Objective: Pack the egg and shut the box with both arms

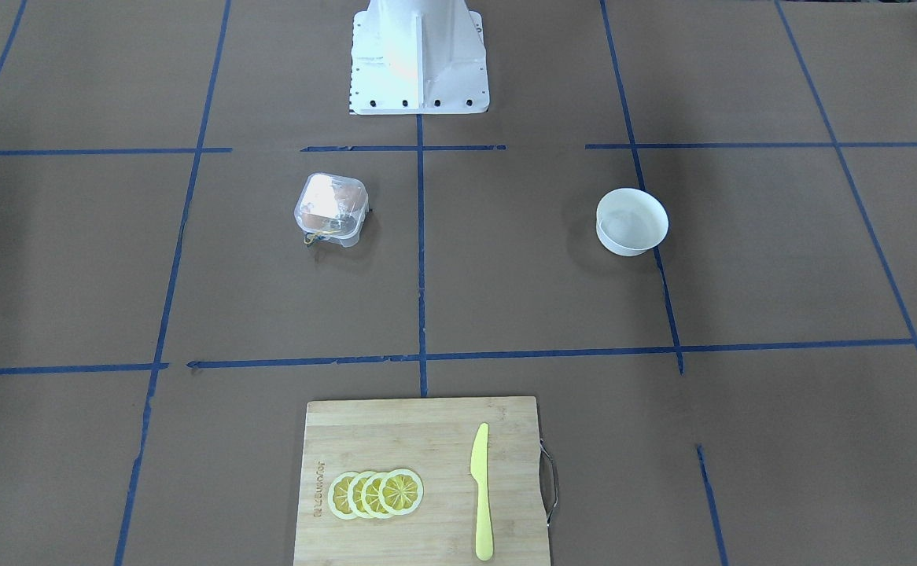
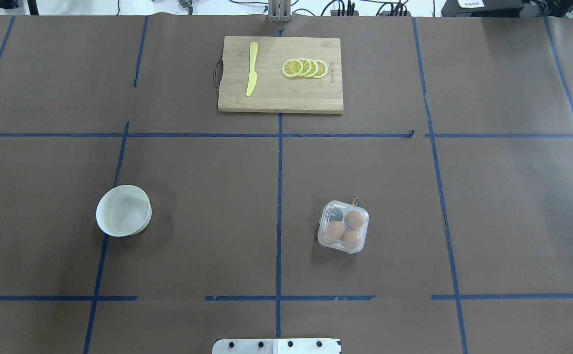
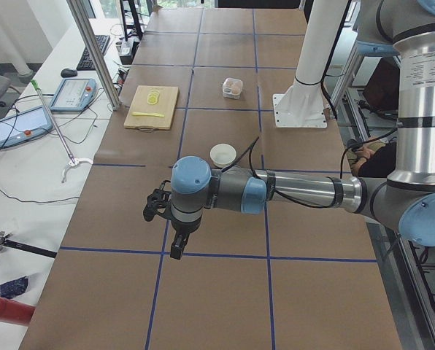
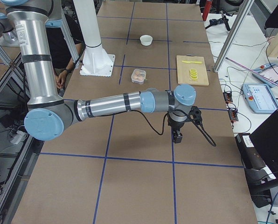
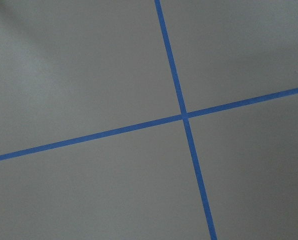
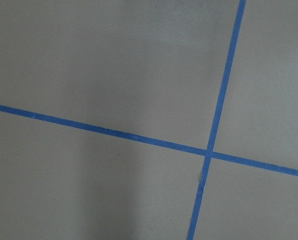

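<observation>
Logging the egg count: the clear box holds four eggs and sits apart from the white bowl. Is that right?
Not quite. The overhead exterior view shows three eggs in the box, not four. The box does sit apart from the white bowl.

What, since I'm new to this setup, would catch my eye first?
The clear box with three orange-brown eggs sits mid-table on the robot's right, a white bowl opposite on its left. Lemon slices and a yellow knife lie on the cutting board at the far edge.

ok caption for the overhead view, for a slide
Three eggs in the box, empty white bowl to its left, board with knife and lemon slices beyond.
</observation>
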{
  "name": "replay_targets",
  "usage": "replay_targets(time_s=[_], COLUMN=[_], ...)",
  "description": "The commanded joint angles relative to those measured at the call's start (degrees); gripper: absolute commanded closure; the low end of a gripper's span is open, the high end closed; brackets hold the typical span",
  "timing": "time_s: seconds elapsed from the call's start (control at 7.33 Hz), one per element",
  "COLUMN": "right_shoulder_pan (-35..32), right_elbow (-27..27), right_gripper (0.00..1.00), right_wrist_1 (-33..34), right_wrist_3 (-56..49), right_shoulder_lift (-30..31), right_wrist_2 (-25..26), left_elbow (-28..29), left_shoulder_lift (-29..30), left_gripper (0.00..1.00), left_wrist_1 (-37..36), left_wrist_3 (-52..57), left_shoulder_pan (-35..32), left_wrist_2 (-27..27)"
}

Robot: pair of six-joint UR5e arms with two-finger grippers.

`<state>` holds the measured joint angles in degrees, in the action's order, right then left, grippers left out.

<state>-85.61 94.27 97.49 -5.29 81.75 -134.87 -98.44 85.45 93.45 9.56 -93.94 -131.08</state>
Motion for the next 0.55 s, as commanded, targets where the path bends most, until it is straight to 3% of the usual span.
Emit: replay_targets(time_s=[0.0, 0.41], right_shoulder_pan=[1.14, 3.07], right_elbow=[-0.05, -0.31], right_gripper=[0.0, 0.0], right_wrist_1=[-0.02, -0.02], right_wrist_3=[0.55, 0.63], right_shoulder_lift=[-0.1, -0.71], right_wrist_2=[-1.09, -0.57], left_elbow=[1.05, 0.53], left_shoulder_lift=[0.07, 0.51], left_gripper=[0.0, 0.0], left_wrist_1=[0.07, -0.02], left_wrist_3=[0.02, 0.02], left_shoulder_pan=[0.6, 2.0], left_wrist_2=[0.12, 0.03])
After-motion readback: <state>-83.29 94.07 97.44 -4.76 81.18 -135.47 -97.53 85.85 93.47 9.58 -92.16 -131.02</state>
